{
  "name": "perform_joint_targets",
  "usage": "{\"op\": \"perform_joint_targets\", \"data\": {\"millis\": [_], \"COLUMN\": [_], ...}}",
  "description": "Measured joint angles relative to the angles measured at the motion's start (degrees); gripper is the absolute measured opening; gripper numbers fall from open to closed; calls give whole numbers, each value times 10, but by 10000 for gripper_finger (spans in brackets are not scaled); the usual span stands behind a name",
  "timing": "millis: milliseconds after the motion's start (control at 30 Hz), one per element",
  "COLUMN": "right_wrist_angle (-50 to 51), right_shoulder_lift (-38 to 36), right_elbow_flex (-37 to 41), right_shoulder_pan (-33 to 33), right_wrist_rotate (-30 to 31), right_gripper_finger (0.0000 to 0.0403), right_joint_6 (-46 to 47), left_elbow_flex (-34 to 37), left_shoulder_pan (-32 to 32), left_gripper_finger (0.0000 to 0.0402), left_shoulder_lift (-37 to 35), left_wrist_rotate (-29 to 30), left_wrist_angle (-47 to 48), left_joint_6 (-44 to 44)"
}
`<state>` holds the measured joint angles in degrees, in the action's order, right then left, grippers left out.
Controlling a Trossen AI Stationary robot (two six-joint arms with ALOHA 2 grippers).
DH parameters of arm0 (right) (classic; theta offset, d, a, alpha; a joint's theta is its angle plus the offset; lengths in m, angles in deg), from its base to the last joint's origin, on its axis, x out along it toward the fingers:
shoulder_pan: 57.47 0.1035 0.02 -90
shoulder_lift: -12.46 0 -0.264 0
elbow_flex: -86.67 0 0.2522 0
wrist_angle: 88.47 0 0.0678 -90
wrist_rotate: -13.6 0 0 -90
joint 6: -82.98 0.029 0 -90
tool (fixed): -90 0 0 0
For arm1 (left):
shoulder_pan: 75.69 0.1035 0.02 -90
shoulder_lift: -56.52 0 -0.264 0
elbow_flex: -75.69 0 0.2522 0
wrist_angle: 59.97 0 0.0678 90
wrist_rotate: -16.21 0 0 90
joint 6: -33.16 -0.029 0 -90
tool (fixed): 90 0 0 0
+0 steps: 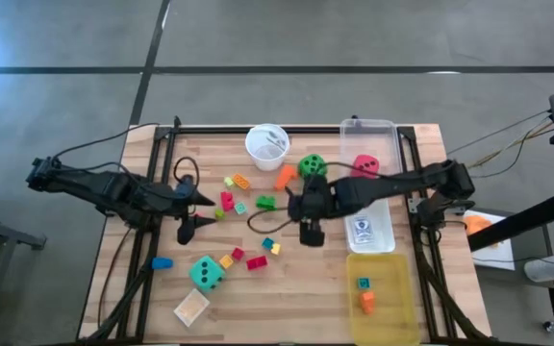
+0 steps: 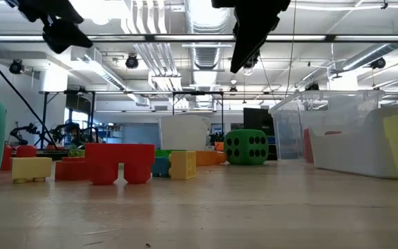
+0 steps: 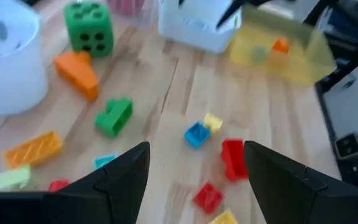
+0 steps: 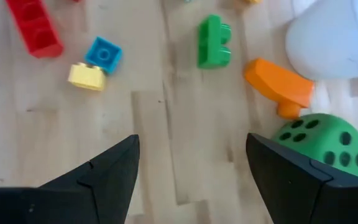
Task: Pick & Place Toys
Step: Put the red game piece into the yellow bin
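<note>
Both grippers hang open above the table and hold nothing. My left gripper (image 1: 198,213) (image 3: 194,180) is at the table's left and faces the scattered small blocks (image 3: 196,134). My right gripper (image 1: 310,234) (image 4: 194,180) hovers over bare wood at mid-table, near the green block (image 4: 213,40) and orange block (image 4: 278,87). The green die (image 1: 312,165) rests on the table at the far middle. A teal die (image 1: 206,273) and a tan tile (image 1: 191,308) lie near the front left. Inside the clear bin (image 1: 392,130) is the red-pink die (image 1: 365,165), and in the white bin a card pack (image 1: 361,231).
A white round cup (image 1: 267,146) stands at the far middle beside the green die. The yellow bin (image 1: 397,317) at the front right holds a teal and an orange block. Black frame rails run along the table's left and right edges. Bare wood lies along the front middle.
</note>
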<state>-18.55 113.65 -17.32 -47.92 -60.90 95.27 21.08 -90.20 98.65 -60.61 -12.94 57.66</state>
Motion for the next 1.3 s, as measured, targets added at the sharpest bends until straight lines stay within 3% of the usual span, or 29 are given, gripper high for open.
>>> {"op": "perform_joint_targets", "data": {"millis": [267,500,733,867,1100,1300], "right_wrist_angle": [-22,-26,-36,-41,-43,-44], "right_shoulder_lift": [-3,-7,-7,-7,-7,-7], "right_elbow_flex": [19,37,54,65,68,68], "right_shoulder_pan": [70,107,124,130,135,142], "right_wrist_rotate": [39,70,72,72,72,73], "right_gripper_finger": [286,286,286,286,286,286], "right_joint_6": [53,89,125,133,138,144], "left_elbow_flex": [37,31,-6,-28,-85,-127], "left_shoulder_pan": [0,0,-2,-17,-65,-104], "left_gripper_finger": [263,263,263,263,263,263], "left_shoulder_lift": [4,41,187,281,407,495], "left_wrist_rotate": [1,-20,-89,-98,-92,-26], "left_wrist_angle": [-134,-151,-151,-151,-154,-144], "left_joint_6": [-60,-47,-72,-68,-58,-47]}}
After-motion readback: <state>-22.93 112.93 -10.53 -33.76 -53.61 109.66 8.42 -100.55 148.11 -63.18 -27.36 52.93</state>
